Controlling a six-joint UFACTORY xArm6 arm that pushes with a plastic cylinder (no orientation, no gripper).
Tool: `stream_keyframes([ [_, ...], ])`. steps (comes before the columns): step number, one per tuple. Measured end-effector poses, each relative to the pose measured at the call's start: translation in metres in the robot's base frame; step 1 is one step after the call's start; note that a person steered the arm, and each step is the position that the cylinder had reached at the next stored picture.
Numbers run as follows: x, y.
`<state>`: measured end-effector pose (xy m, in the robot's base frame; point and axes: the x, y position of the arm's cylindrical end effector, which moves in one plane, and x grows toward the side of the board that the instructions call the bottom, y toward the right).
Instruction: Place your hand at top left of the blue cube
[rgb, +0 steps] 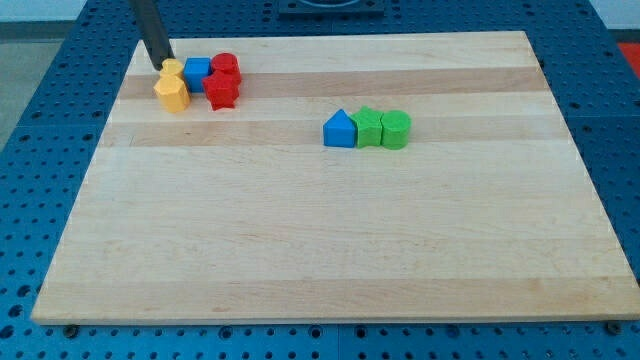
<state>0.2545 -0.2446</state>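
The blue cube sits near the board's top left corner, in a tight cluster. Two yellow blocks touch its left side, a rounder one at the top and a hexagonal one below. Two red blocks lie on its right: a red cylinder and a red star-like block below it. My tip stands at the view's left of the blue cube, beside and touching the upper yellow block, which lies between the tip and the cube.
A second row lies right of the board's centre: a blue triangular block, a green star-like block and a green cylinder, touching side by side. The wooden board rests on a blue perforated table.
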Motion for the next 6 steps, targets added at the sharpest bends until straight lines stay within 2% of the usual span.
stream_keyframes([
  [1,0.019,0.0],
  [3,0.091,0.0],
  [4,0.101,0.0],
  [5,0.094,-0.002],
  [6,0.036,-0.022],
])
